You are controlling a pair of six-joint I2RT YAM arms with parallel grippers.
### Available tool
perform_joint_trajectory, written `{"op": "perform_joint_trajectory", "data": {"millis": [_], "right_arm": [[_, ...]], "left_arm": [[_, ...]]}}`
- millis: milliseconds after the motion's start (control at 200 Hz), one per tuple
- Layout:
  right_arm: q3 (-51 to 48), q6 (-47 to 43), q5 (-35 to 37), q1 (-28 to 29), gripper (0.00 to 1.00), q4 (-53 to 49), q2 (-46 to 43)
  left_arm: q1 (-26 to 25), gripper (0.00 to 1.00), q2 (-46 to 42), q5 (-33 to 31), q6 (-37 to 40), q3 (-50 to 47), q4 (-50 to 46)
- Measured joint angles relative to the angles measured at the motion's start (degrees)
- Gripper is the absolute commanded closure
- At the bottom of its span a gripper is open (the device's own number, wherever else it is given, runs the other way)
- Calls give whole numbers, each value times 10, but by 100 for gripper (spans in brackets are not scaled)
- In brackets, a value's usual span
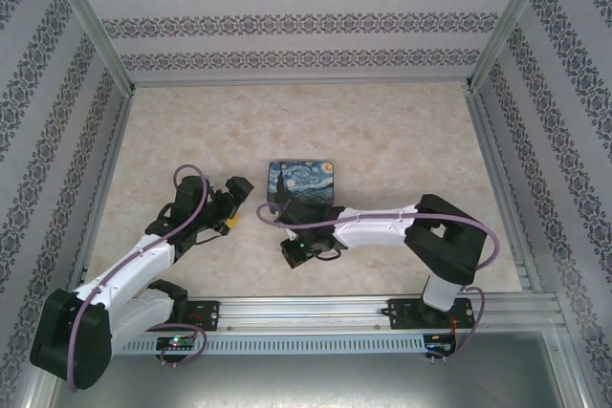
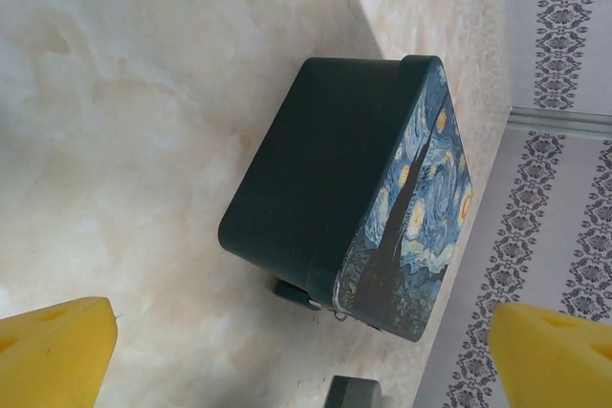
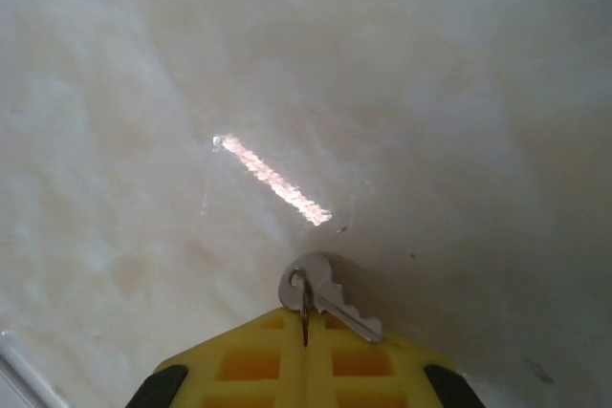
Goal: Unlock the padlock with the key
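R pincer (image 3: 306, 320) is shut tight. Its two yellow pads (image 3: 249, 365) are pressed together w/ no gap. The key (image 3: 335, 303) sits right at the pad tips. It is small & silver, w/ a thin wire ring (image 3: 304, 311) through its round head. The ring goes down into the line btw the pads, so the pincer has the key by its ring. The key's toothed end points off to the right. Under it is the pale, cloudy surface (image 3: 143, 93); can't tell if the key touches it. A bright streak of light (image 3: 273, 179) lies on the surface just past the key.

Seen from above, the R pincer (image 1: 292, 253) is low down, near the front side of the painted case (image 1: 301, 182), toward its left end. L pincer (image 1: 237, 200) is a bit farther back, left of the case & apart from it. Its yellow pads (image 2: 53, 351) are spread wide & hold nothing.

The case lies flat w/ its blue & yellow swirly picture up; its sides are dark. The padlock (image 2: 295, 291) is a tiny blue-grey lump tucked at the case's edge, by a small silver loop (image 2: 338, 305). It is mostly hidden.

Past the case, the bare surface runs back to the striped wall (image 1: 306, 26).
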Motion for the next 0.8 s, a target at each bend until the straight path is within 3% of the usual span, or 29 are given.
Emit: {"op": "perform_joint_trajectory", "data": {"millis": [40,65,240,560,799], "right_arm": [[1,2,4,0,75,4,0],[0,4,7,0,68,3,0],[-13,19,28,0,54,-7,-39],[-16,49,65,0,49,-24,-76],[28,22,78,0,51,-53,-20]], "left_arm": [[0,0,-2,0,0,0,0],[0,0,-4,0,0,0,0],[0,0,-10,0,0,0,0],[0,0,-10,0,0,0,1],[0,0,-2,0,0,0,13]]}}
